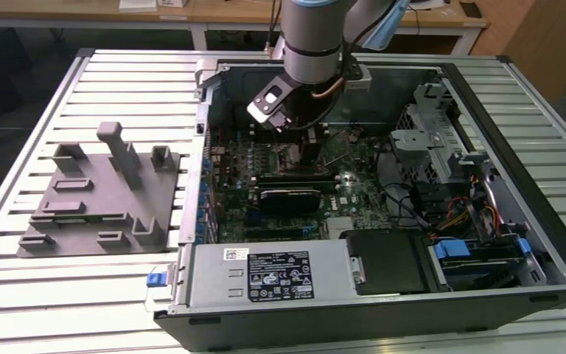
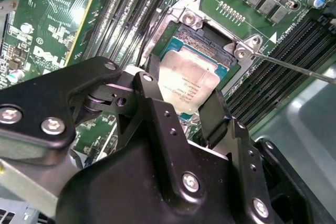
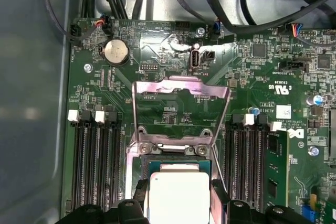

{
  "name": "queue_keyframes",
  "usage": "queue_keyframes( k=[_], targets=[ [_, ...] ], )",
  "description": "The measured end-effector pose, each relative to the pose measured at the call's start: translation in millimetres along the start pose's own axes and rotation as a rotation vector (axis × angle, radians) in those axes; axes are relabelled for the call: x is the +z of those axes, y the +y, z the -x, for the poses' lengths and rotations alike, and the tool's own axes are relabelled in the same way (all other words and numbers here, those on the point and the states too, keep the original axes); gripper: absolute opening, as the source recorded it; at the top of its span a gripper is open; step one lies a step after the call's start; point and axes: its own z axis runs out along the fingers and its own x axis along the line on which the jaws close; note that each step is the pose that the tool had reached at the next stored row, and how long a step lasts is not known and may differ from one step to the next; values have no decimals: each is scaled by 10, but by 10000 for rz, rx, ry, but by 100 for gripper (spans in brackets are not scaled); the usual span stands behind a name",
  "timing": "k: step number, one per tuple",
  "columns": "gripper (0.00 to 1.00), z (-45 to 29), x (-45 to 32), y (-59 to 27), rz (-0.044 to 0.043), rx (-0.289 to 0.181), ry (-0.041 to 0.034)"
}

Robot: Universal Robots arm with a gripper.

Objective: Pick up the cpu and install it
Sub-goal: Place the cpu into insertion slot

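black two-finger gripper (image 2: 182, 88) clamped the pale silvery square cpu (image 2: 191, 77) over the metal-framed socket (image 2: 191, 19), 2 o'clock from the gray slotted plastic fixture (image 1: 101, 195) in the exterior view. judged: seating needed chip level, square.

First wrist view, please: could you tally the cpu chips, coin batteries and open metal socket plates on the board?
cpu: 1
coin battery: 1
open metal socket plate: 1
Total: 3
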Motion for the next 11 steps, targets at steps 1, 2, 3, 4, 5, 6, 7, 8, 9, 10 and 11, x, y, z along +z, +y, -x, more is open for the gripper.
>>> queue_keyframes(
  k=[1,2,3,4,5,6,7,8,9,10,11],
  targets=[
    [54,-1,5,-3,1,3,1],
    [54,-1,13,-6,1,11,2],
    [54,-1,23,-10,1,31,1],
    [54,-1,33,-15,0,60,0],
    [54,-2,43,-19,-1,98,-3],
    [54,-2,52,-22,-2,135,-4],
    [54,-2,60,-25,-2,166,-5],
    [54,-3,66,-26,-2,181,-6],
    [54,-4,74,-26,-3,187,-6],
    [54,-4,83,-27,-2,189,-5],
    [54,-5,93,-27,-2,191,-4]
  ],
)
